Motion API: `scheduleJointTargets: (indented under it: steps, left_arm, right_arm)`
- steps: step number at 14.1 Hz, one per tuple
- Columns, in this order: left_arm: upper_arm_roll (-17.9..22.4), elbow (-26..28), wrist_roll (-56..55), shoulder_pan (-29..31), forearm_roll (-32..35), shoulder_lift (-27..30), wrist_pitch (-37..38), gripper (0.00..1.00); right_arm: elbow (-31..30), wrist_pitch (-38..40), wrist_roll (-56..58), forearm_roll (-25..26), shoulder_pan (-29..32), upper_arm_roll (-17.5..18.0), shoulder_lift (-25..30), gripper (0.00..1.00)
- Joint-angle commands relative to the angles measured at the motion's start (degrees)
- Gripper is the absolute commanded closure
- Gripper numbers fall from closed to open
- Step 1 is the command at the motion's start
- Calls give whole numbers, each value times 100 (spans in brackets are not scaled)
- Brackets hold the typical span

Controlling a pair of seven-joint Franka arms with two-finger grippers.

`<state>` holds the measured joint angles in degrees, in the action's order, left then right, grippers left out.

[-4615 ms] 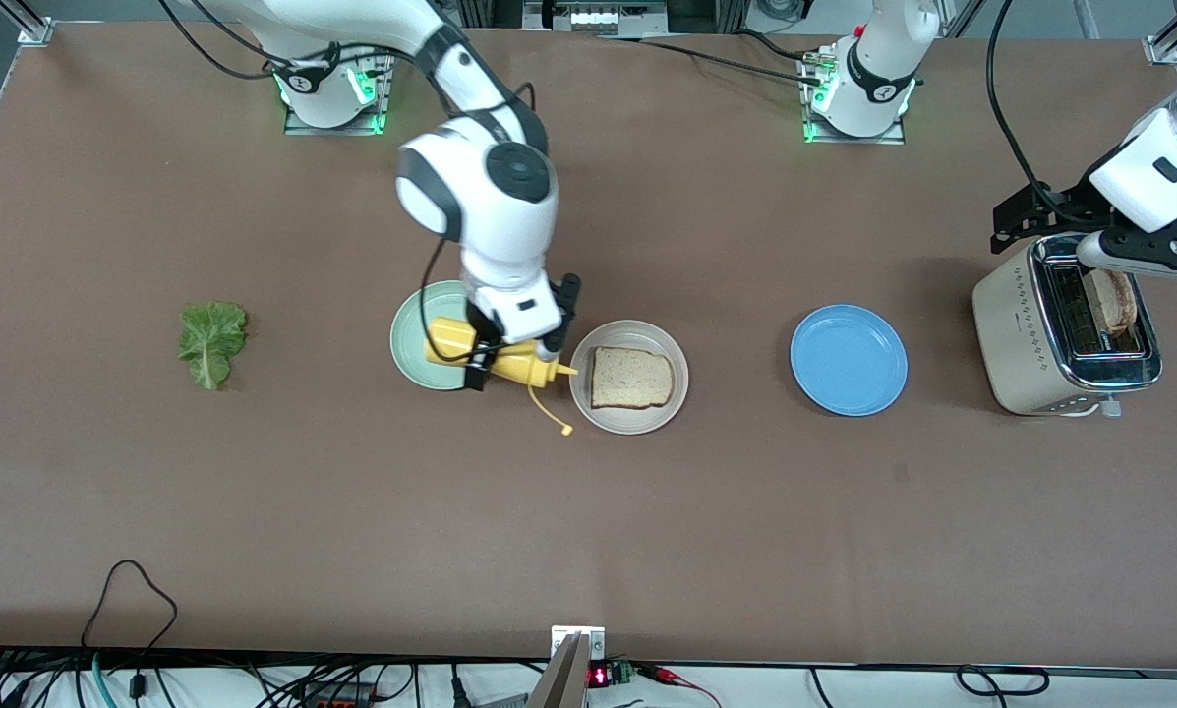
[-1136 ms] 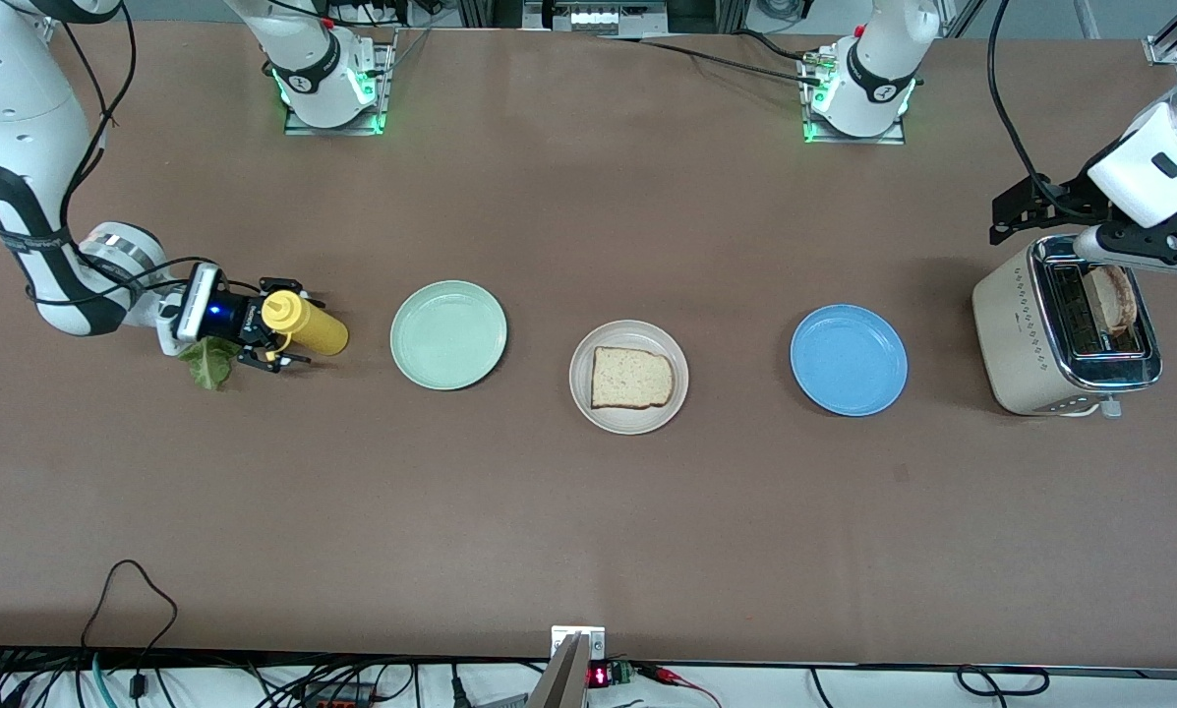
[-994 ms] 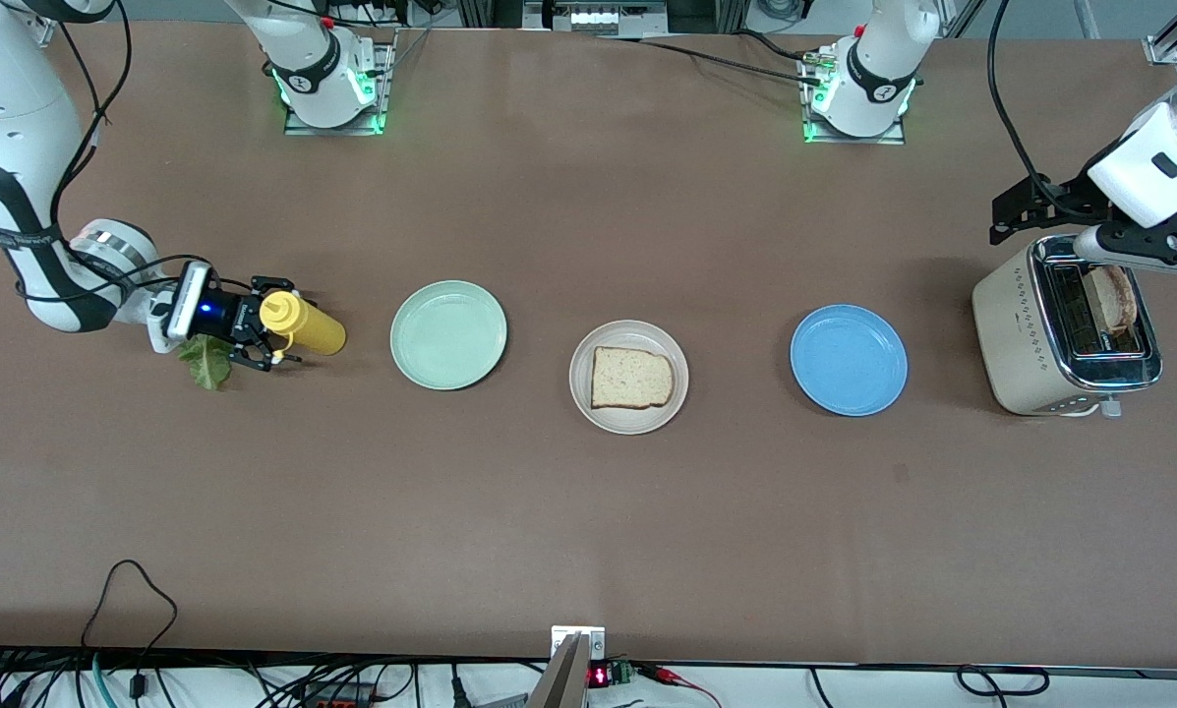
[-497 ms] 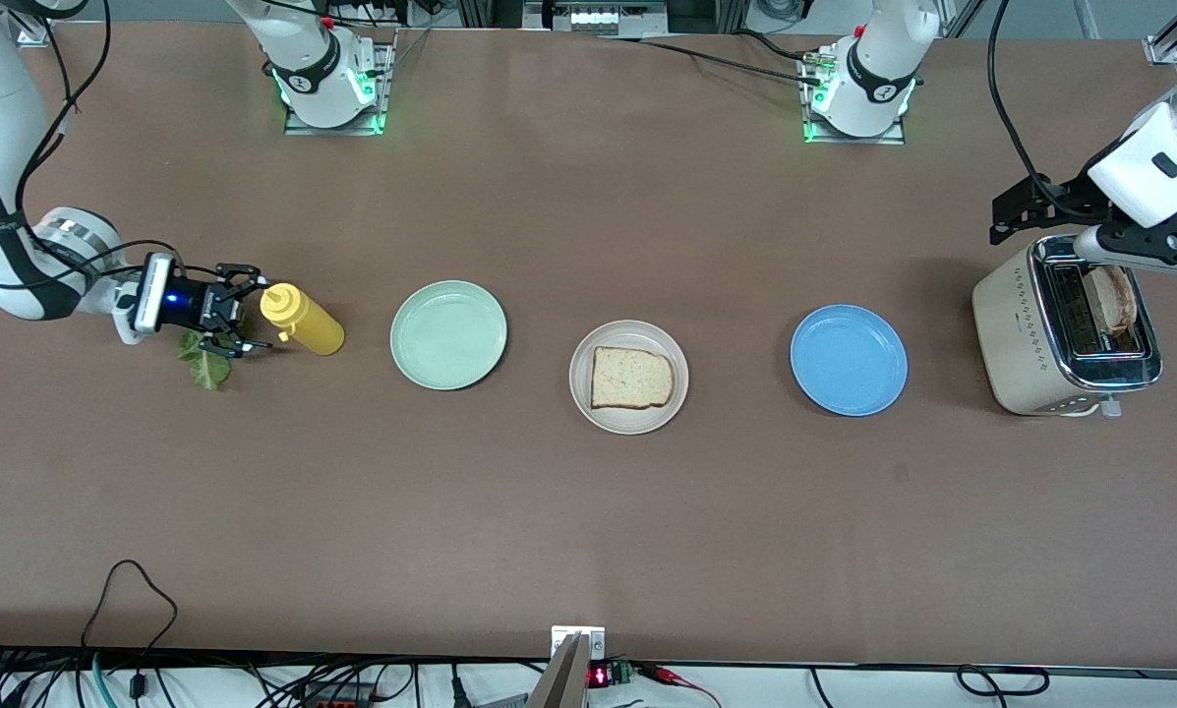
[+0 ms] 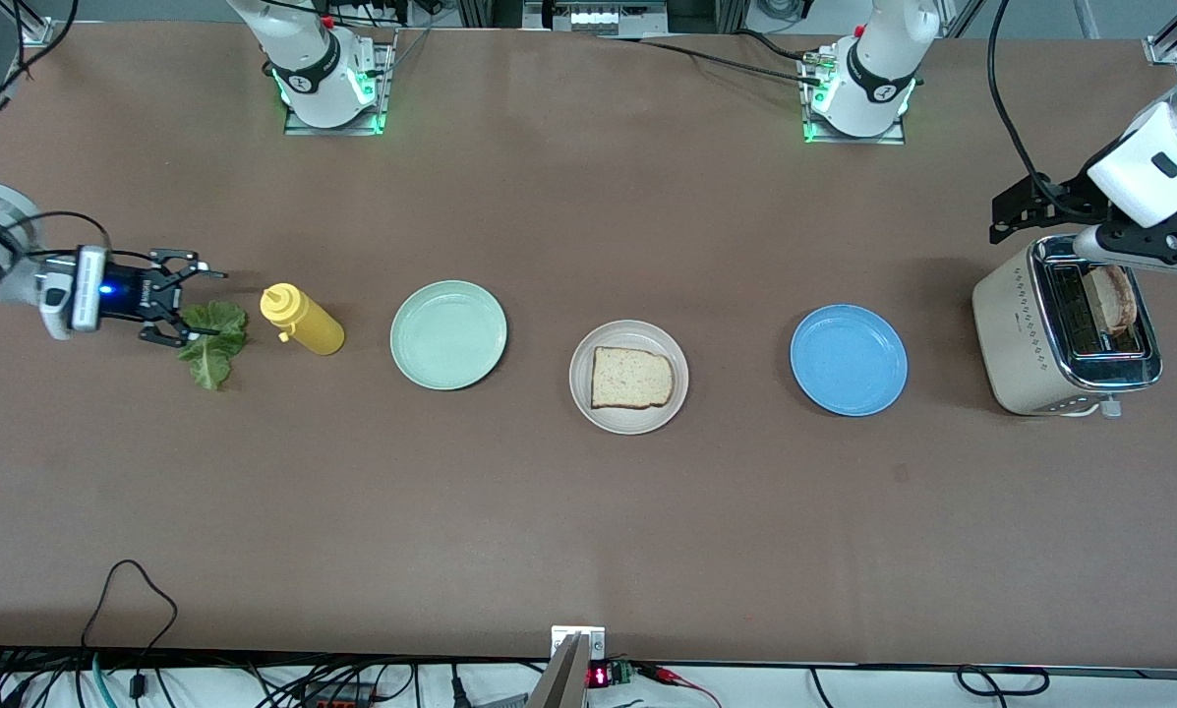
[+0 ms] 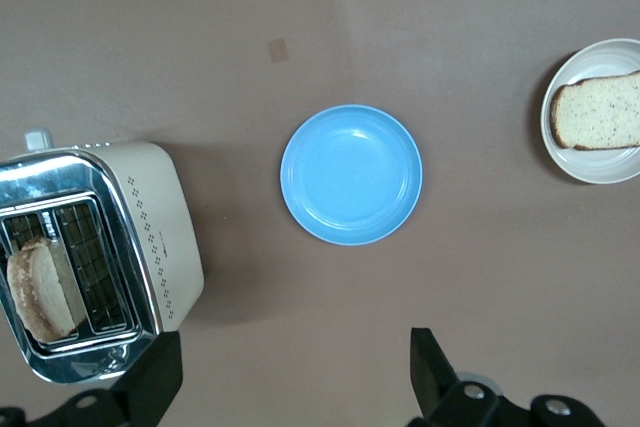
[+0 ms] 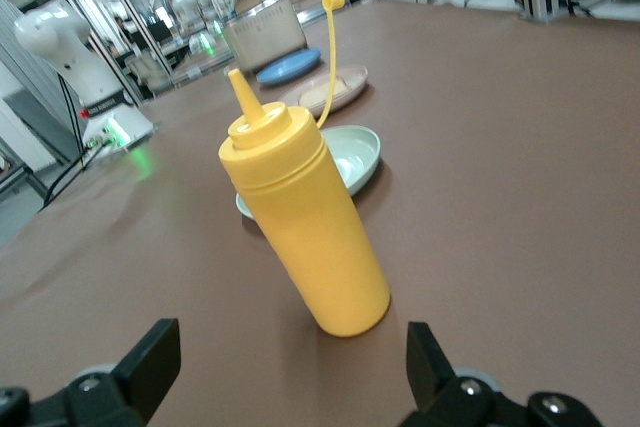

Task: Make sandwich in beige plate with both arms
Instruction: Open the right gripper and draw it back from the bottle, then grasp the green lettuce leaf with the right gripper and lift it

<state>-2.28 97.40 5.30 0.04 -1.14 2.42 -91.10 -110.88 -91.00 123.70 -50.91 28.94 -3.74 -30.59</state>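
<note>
Front view, mid-left of frame: right tool (image 5: 187, 307) low over the ruffled green lettuce leaf (image 5: 213, 341), fingers spread wide, nothing gripped. Just beside the leaf, toward the frame's centre: upright yellow plastic squeeze bottle (image 5: 302, 321), free of the tool, standing on the brown worktop (image 5: 588, 531). Next along the same row: round mint-green plate (image 5: 448, 334), then the round shallow beige plate (image 5: 628, 377) at centre frame, carrying one square speckled slice of light-brown bread (image 5: 631, 378). Then a round blue plate (image 5: 849, 359). At the right edge of the frame: cream and chrome toaster (image 5: 1067, 337) with a second slice of bread (image 5: 1112, 300) standing in one slot. Left tool (image 5: 1099, 241) up over the toaster, released and holding nothing.

Right wrist view: bottle centred between the two parted black fingers (image 7: 148, 365), untouched, its cap hanging open on a thin strap.

Left wrist view: toaster at lower left of the frame, blue plate in the middle, beige plate with bread cut by the upper right edge.
</note>
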Motion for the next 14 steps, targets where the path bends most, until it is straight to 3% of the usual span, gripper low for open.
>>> scheduleJointTargets:
  steps: [1,6,9,12,14]
  left_arm:
    - [0,-160,59,40,-88,-48,189,0]
    - [0,-169,59,40,-79,-48,198,0]
    - [0,-160,59,40,-79,-48,198,0]
    - [8,-160,59,49,-79,-48,198,0]
    - [9,-169,59,40,-79,-48,198,0]
  right_arm:
    - [145,-277,-1186,676,-221,31,675,0]
    - [198,-996,-3146,1766,-617,31,1450,0]
    - [102,-2155,-4184,2382,-827,40,1398,0]
    - [-4,-2886,-5772,3190,-1135,40,1310,0]
    - [-39,-3151,-6635,3455,-1363,40,1292,0]
